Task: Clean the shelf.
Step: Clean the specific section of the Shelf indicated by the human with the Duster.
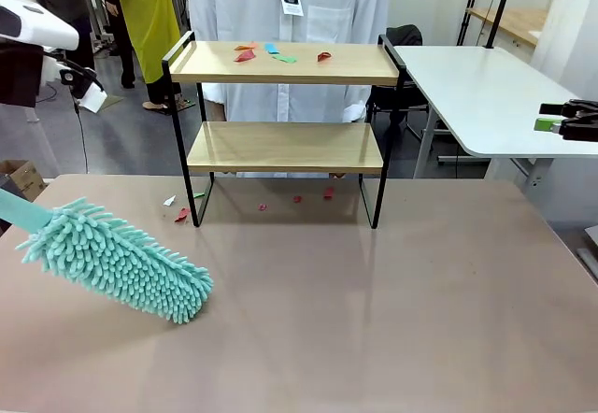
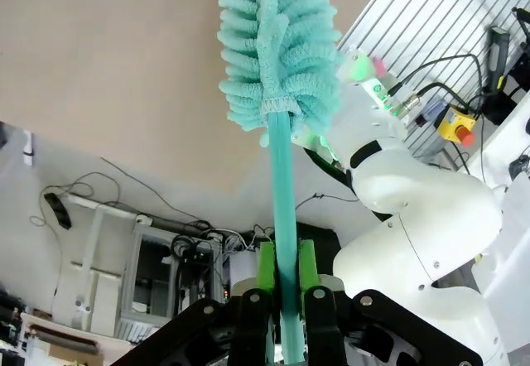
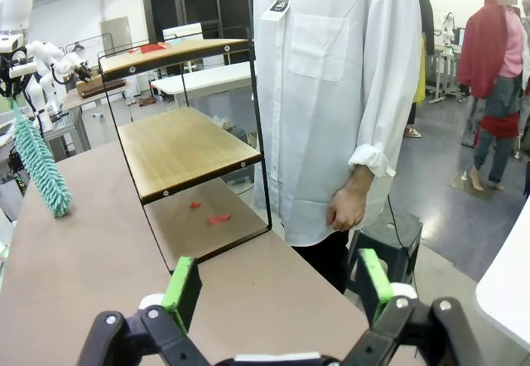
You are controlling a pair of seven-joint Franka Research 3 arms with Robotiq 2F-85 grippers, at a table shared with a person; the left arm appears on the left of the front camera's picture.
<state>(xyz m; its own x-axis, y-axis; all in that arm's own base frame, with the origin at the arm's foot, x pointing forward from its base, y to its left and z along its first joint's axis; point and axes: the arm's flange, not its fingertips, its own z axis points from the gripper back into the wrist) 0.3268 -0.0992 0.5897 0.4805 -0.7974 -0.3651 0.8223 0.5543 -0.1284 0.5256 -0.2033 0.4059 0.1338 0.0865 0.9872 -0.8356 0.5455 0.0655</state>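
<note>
The shelf [image 1: 285, 147] stands on the brown table [image 1: 392, 320] toward twelve o'clock in the front view, right at the far edge, with a person [image 1: 290, 11] in a white shirt just behind it. Coloured paper scraps [image 1: 271, 53] lie scattered on its top board. A few red bits [image 1: 313, 195] lie on the table under the shelf, with a couple more by its left foot.

The left gripper [image 2: 286, 258] has its jaws clamped on the thin handle [image 2: 284, 192] of a fluffy teal duster [image 1: 117, 259]. In the front view the duster's head is at about nine o'clock on the table, well apart from the shelf. It slants with its tip toward four o'clock, low over the tabletop (whether it touches I cannot tell).

The right gripper [image 3: 277, 271] has its jaws spread wide with nothing between them. In the front view it is at the three o'clock edge [image 1: 553, 121], raised above the table. Its own camera looks along the table at the shelf's end frame, which is at eleven o'clock there. The person's hand [image 3: 346, 209] hangs loose at four o'clock.
</note>
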